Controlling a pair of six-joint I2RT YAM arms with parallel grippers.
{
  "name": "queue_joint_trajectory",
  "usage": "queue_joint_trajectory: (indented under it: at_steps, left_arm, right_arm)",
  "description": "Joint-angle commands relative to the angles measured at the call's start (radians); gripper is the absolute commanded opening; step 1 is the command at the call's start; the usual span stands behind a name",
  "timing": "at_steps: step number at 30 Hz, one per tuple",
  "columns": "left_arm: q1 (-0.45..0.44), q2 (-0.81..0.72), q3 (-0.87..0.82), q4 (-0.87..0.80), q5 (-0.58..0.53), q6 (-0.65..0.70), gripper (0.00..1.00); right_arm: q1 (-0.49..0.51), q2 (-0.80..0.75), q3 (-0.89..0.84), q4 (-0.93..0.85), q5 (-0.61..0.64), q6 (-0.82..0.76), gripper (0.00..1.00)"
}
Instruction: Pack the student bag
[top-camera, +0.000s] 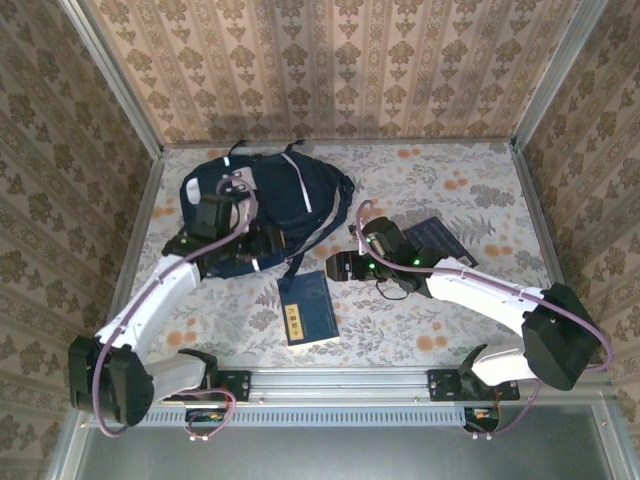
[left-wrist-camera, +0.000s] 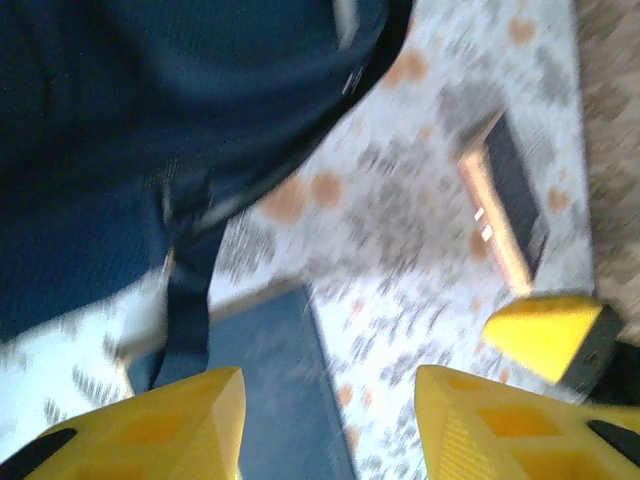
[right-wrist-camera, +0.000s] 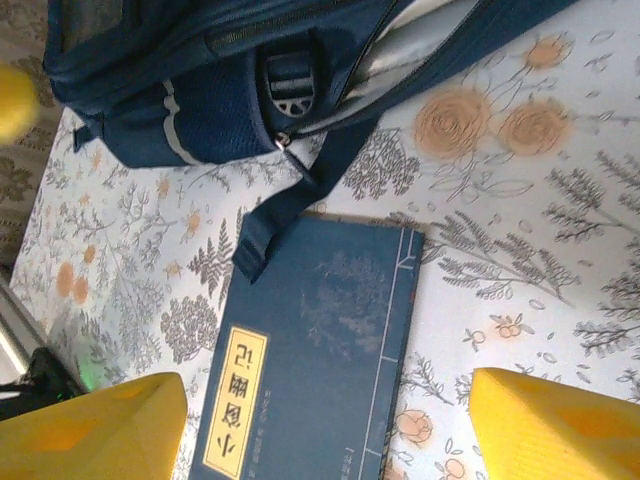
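The student bag (top-camera: 285, 195) is a large navy backpack lying at the back left of the table, also seen in the left wrist view (left-wrist-camera: 140, 120) and the right wrist view (right-wrist-camera: 200, 70). One of its straps (right-wrist-camera: 268, 235) trails onto a flat navy booklet with a yellow label (top-camera: 308, 308) (right-wrist-camera: 310, 340) (left-wrist-camera: 270, 380). My left gripper (top-camera: 272, 243) (left-wrist-camera: 330, 430) is at the bag's near edge, open, with nothing between its fingers. My right gripper (top-camera: 335, 267) (right-wrist-camera: 330, 430) hovers open well above the table, just right of the booklet's far end.
A second dark book (top-camera: 435, 238) (left-wrist-camera: 510, 200) lies on the floral tablecloth behind my right arm. Patterned walls close in the table on three sides. A metal rail (top-camera: 340, 380) runs along the near edge. The two grippers are close together.
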Motion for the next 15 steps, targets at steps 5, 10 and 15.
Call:
queue_joint_trajectory:
  at_steps: [5, 10, 15]
  left_arm:
    - [-0.088, -0.102, -0.217, 0.065, -0.078, -0.072, 0.5]
    - [-0.136, -0.074, -0.326, 0.135, -0.094, -0.095, 0.5]
    - [-0.151, 0.002, -0.367, 0.218, -0.067, -0.078, 0.5]
  right_arm:
    - [0.01, 0.166, 0.006, 0.07, -0.197, 0.107, 0.69]
    - [0.039, 0.258, 0.035, 0.077, -0.203, 0.129, 0.67]
    - [0.051, 0.312, 0.056, 0.055, -0.172, 0.127, 0.66]
